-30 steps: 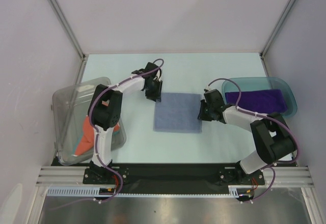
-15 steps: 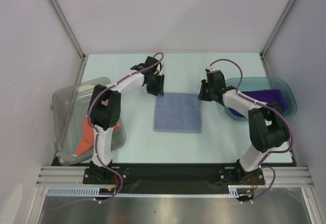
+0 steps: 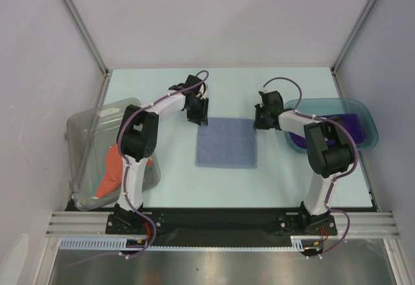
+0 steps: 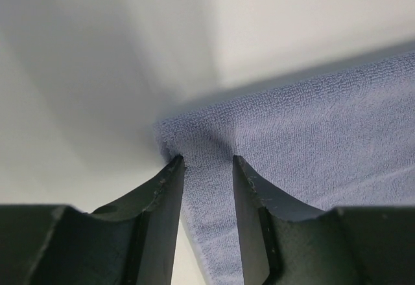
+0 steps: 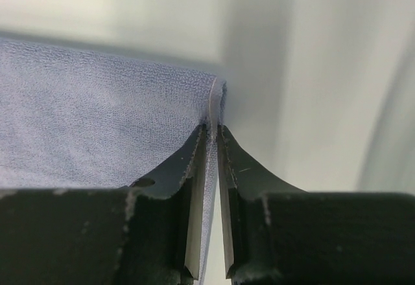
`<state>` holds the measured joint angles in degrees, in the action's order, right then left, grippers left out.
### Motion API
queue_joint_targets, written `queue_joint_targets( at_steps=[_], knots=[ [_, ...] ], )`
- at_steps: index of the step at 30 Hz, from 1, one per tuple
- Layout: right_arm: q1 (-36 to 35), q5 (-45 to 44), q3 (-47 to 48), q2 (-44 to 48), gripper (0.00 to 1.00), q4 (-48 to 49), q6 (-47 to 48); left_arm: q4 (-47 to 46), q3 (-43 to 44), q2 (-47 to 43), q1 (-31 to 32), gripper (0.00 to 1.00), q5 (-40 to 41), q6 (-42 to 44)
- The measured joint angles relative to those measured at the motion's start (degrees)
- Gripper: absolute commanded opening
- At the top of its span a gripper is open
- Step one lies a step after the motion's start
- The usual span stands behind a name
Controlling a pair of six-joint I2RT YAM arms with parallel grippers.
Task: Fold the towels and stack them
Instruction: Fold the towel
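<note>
A square, nubby blue-grey towel [image 3: 226, 142] lies flat on the worktop [image 3: 279, 181] between both grippers. The left gripper [image 4: 206, 162] stands parted, straddling one puckered corner. The right gripper [image 5: 214, 129] is clenched on the other corner's thin hem.

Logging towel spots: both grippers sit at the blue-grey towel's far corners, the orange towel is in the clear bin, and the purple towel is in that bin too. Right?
One slip: the purple towel lies in the teal tray on the right, not the clear bin; the top external view shows it. Yes, the left gripper and right gripper sit at far corners of the blue-grey towel.
</note>
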<state>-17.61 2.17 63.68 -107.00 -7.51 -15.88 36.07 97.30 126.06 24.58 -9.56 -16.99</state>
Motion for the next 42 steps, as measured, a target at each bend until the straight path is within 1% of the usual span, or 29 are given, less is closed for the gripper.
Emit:
queue_joint_targets(
  at_steps=[2,5,8,10,14,15,17,20,24,27,32,34,36,37,41,42],
  knots=[
    [0.0,-0.02,-0.02,0.0,0.19,0.33,0.68,0.07,0.11,0.02,-0.11,0.43,-0.24,0.0],
    [0.0,0.44,0.0,0.07,0.24,0.37,2.05,0.83,0.81,0.02,-0.13,0.46,-0.74,0.42],
    [0.33,2.36,0.0,0.48,0.28,-0.11,4.13,1.99,2.56,0.02,-0.24,0.5,-1.07,2.38],
    [0.98,4.72,0.61,0.81,0.3,-1.55,6.01,2.29,4.0,-0.07,-0.35,0.55,-0.63,4.59],
    [3.39,10.86,2.91,0.83,0.33,-2.86,9.49,2.64,6.08,-0.26,-0.79,0.57,-0.2,9.2],
    [4.04,12.46,3.56,0.83,0.35,-3.23,10.23,2.64,6.4,-0.26,-1.03,0.57,-0.7,10.38],
    [5.4,16.04,5.88,0.33,0.37,-4.94,11.98,2.71,6.86,-0.26,-1.6,0.57,-1.7,13.11],
    [6.84,20.61,12.26,-3.02,0.39,-7.61,15.3,3.52,7.89,-0.04,-2.51,0.58,-3.63,16.79],
    [7.23,24.57,18.47,-8.0,0.42,-10.78,18.93,4.2,10.51,1.95,-3.15,0.59,-6.23,20.98],
    [7.26,26.43,21.09,-11.19,0.43,-13.46,21.0,4.87,12.61,4.46,-3.41,0.59,-7.52,23.15],
    [7.78,28.35,23.19,-15.08,0.45,-17.11,24.28,7.15,15.1,8.79,-3.52,0.59,-9.31,26.16],
    [8.41,29.07,23.89,-15.39,0.44,-17.92,25.24,8.04,16.33,9.07,-3.65,0.58,-10.1,27.23],
    [9.27,30.23,24.09,-15.63,0.42,-18.64,26.23,8.85,17.22,9.44,-3.74,0.57,-10.54,28.22],
    [9.66,30.8,24.15,-15.78,0.39,-18.84,26.64,9.35,17.66,9.81,-3.76,0.56,-10.67,28.76],
    [10.84,32.7,24.44,-16.44,0.33,-19.23,27.67,10.73,19.58,11.17,-4.0,0.5,-10.62,30.12],
    [11.02,33.07,24.44,-16.52,0.32,-19.26,27.78,11.13,20.26,11.63,-4.09,0.49,-10.64,30.47]
  ],
)
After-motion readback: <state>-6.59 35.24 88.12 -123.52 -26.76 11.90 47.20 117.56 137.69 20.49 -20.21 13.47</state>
